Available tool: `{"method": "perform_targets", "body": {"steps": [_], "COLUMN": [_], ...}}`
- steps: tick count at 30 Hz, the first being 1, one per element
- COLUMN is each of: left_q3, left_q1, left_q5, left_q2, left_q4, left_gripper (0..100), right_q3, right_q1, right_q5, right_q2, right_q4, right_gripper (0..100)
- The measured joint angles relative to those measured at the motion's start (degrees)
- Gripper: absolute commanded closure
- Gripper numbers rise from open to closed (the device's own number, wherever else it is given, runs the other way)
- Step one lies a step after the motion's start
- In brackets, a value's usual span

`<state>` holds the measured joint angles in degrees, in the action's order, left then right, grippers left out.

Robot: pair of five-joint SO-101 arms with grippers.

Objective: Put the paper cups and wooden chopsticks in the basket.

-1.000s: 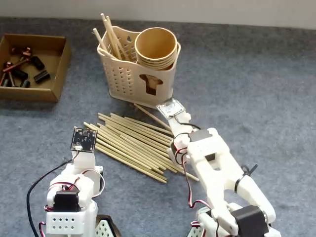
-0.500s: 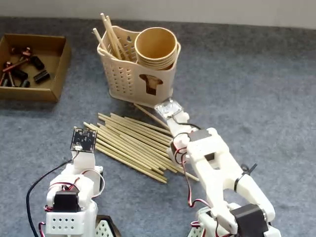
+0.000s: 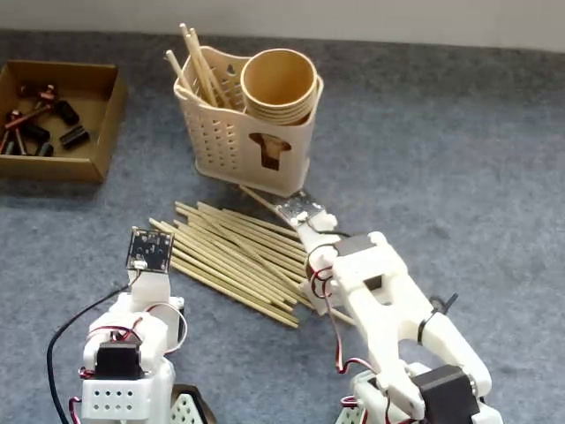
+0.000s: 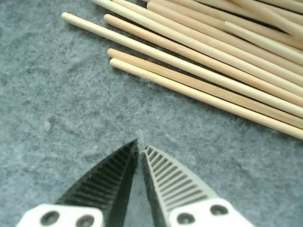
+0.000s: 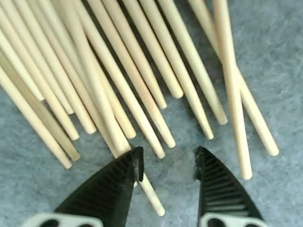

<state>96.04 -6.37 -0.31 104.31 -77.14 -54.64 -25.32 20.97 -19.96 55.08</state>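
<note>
**Cups packed, loose chopsticks waiting on the felt**

Most of the wooden chopsticks (image 3: 237, 254) lay in a loose fan on the grey worktop (image 3: 441, 159), just near of the basket (image 3: 231, 141), one of them reaching almost to its foot. They were flat and roughly parallel, so a claw would probably need to come down over their ends to pick any up. The paper cups (image 3: 279, 81) sat nested in the right half of the basket. The upright chopsticks (image 3: 196, 62) leaned out of its far left corner, so that part of the job looked done.

The right claw (image 5: 167, 156) hung low over the right-hand ends of the fan with its jaws spread, seemingly lined up to pinch a stick or two. The left claw (image 4: 140, 145) was pressed together on nothing, over bare felt just near of the pile's left end, apparently parked clear. A cardboard box (image 3: 99, 124) of small parts stood well to the left, apart from the task
</note>
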Motion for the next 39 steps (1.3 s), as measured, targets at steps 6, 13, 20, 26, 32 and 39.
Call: {"method": "perform_targets", "body": {"steps": [6,13,20,26,32,39], "left_q3": [0.0,0.0,0.0,0.0,0.0,0.0], "left_q1": [0.0,0.0,0.0,0.0,0.0,0.0], "left_q5": [0.0,0.0,0.0,0.0,0.0,0.0], "left_q2": [0.0,0.0,0.0,0.0,0.0,0.0], "left_q4": [0.0,0.0,0.0,0.0,0.0,0.0], "left_gripper": [99,99,99,99,99,99], "right_q3": [-2.1,-8.5,-8.8,-8.7,-8.7,-8.1], "right_q1": [-3.5,-10.1,-10.3,-10.2,-10.2,-10.1], "right_q5": [0.0,0.0,0.0,0.0,0.0,3.0], "right_q2": [-11.3,-20.7,-13.4,-6.9,-4.0,-3.8], "right_q4": [0.8,0.5,-6.4,-12.6,-15.8,-14.7], "right_gripper": [86.1,86.1,86.1,86.4,94.7,99.4]}}
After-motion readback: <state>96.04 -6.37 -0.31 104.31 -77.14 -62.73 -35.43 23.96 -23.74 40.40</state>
